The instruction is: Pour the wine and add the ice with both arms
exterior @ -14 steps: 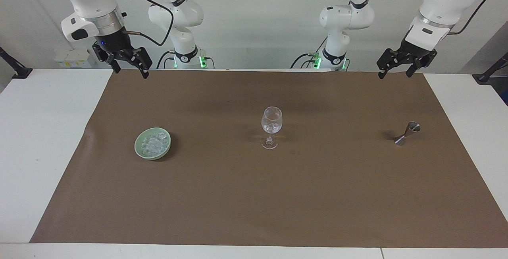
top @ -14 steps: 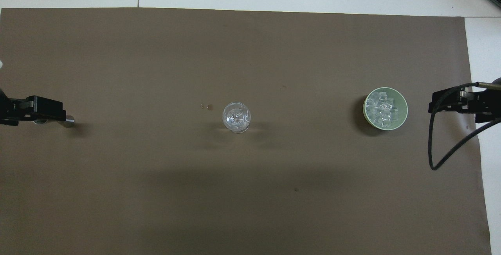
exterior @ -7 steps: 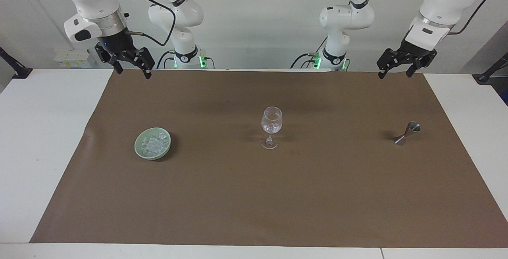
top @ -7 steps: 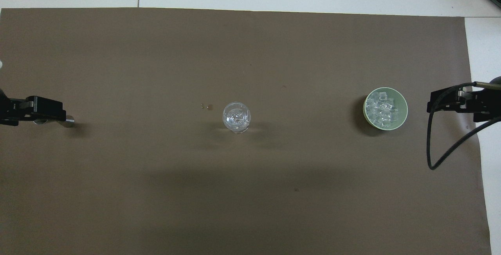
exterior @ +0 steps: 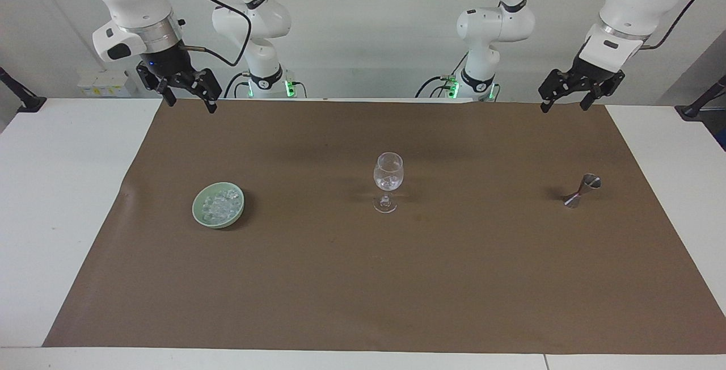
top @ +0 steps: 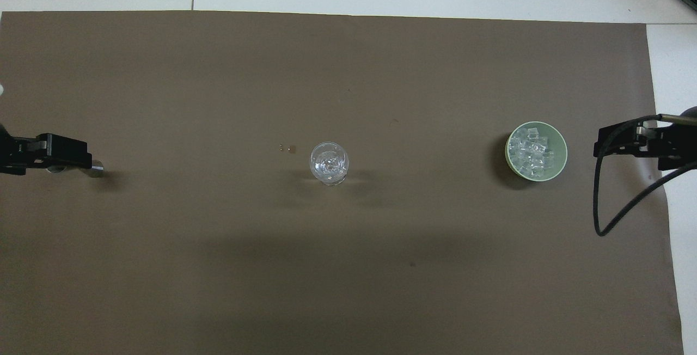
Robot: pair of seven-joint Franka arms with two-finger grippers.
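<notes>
On the brown mat [exterior: 363, 279] that covers most of the white table [exterior: 57, 188], a small green bowl [exterior: 199, 215] sits toward the right arm's end. The ice [exterior: 220, 204] is heaped inside that bowl, lots of little clear cubes. A stemmed glass [exterior: 388, 180] stands upright in the middle of the mat, well apart from the bowl, and a few clear bits show in its round part. A little shiny metal measuring cup [exterior: 582, 190] stands toward the left arm's end, also well apart from the glass. All three things sit in one row across the mat. The right gripper [exterior: 189, 101] hangs up in the air in line with the row, at the bowl's end. Its fingers are spread apart and it has nothing in them. The left gripper [exterior: 565, 102] hangs in line with the same row at the metal cup's end. Its fingers are spread apart too, with nothing between them.
</notes>
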